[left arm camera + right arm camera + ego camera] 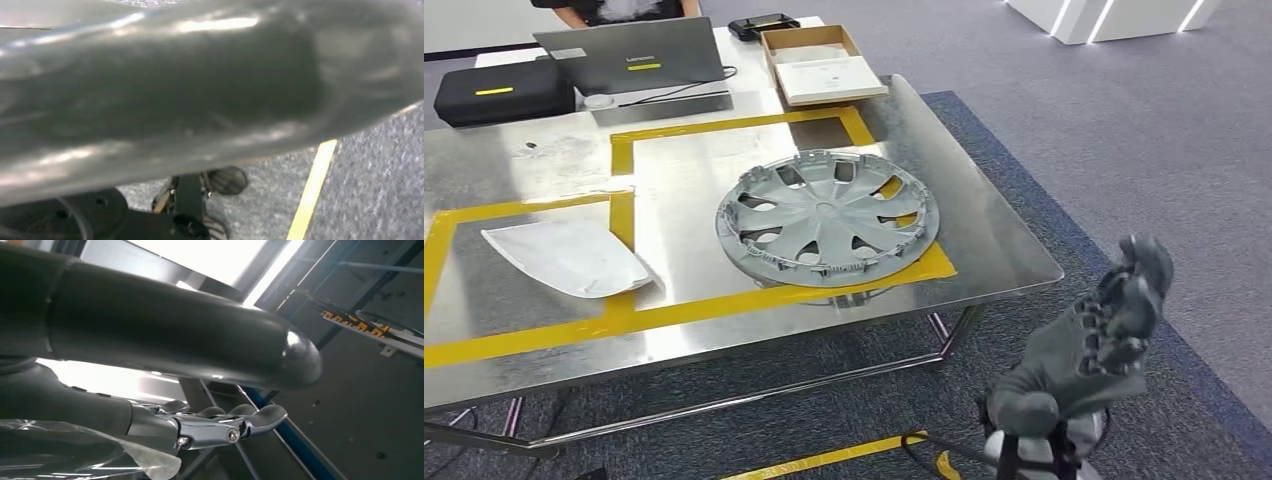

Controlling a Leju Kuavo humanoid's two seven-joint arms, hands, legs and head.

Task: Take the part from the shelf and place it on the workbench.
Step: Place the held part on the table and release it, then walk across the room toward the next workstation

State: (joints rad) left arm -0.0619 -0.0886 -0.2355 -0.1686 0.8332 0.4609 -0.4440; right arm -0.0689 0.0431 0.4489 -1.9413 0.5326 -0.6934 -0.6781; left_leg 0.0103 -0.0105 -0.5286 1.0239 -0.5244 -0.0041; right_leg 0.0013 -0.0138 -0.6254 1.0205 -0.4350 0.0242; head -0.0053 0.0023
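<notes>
Raised at the lower right of the head view, off the workbench's near corner, the right hand (1092,340) is seen from the back, fingers upward and loosely bent, with nothing in it. From the right wrist camera the same right hand (150,370) is seen differently: the thick grey thumb (175,330) is stretched long across the picture, lighter fingers (235,422) are extended below it without closing on anything, and ceiling lights are shown behind.

From the left wrist camera a blurred grey mass is presented very close to the lens, so the left hand's state cannot be told; grey carpet and a yellow floor line (312,192) are seen beyond it.

On the steel workbench (984,200) a grey wheel cover (827,217) is laid flat, spoked, with clips around its rim, resting on the yellow tape border (724,310). Well to its left a pale grey shell-shaped part (569,257) is laid. At the far edge a laptop (629,55), a black case (499,92) and an open cardboard box (819,62) are set.
</notes>
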